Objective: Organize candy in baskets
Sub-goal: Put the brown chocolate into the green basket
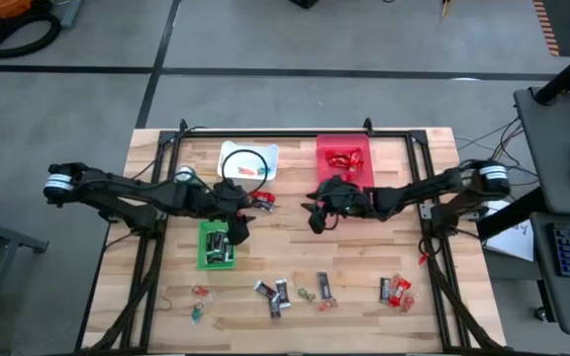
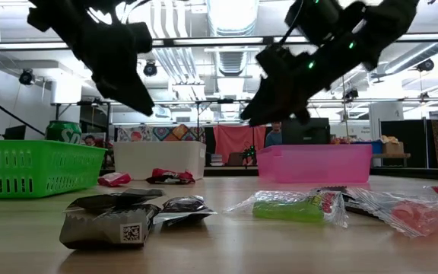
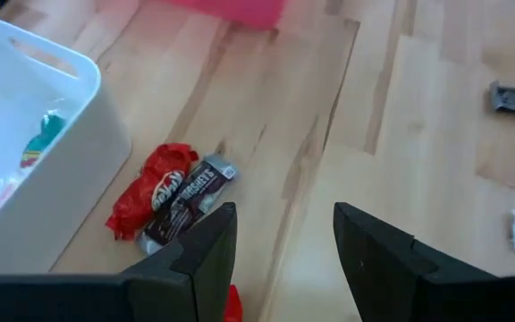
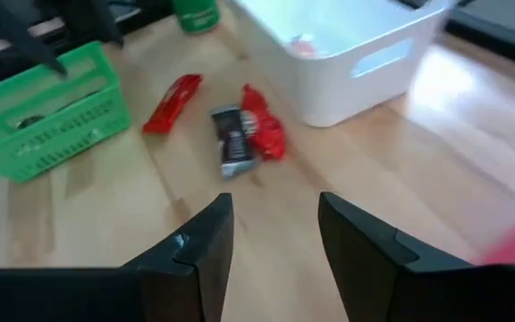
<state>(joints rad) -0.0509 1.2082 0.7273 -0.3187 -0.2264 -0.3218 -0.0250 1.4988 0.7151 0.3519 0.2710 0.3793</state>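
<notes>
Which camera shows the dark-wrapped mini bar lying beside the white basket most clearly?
The left wrist view: the dark mini bar lies left of the frame's middle, its wrapper print visible, touching a crumpled red candy beside the white basket. The right wrist view shows it smaller and softer. The high view gives only a speck; the low view a dark lump.

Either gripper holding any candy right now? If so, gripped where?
Nothing held. The left gripper and right gripper both hover open and empty above the table.

Two dark arms being held over the table's middle, reaching inward from opposite sides, left gripper (image 3: 280, 241) being kept raised with fingers parted and empty, right gripper (image 4: 271, 237) likewise being held aloft, fingers apart, nothing gripped
</notes>
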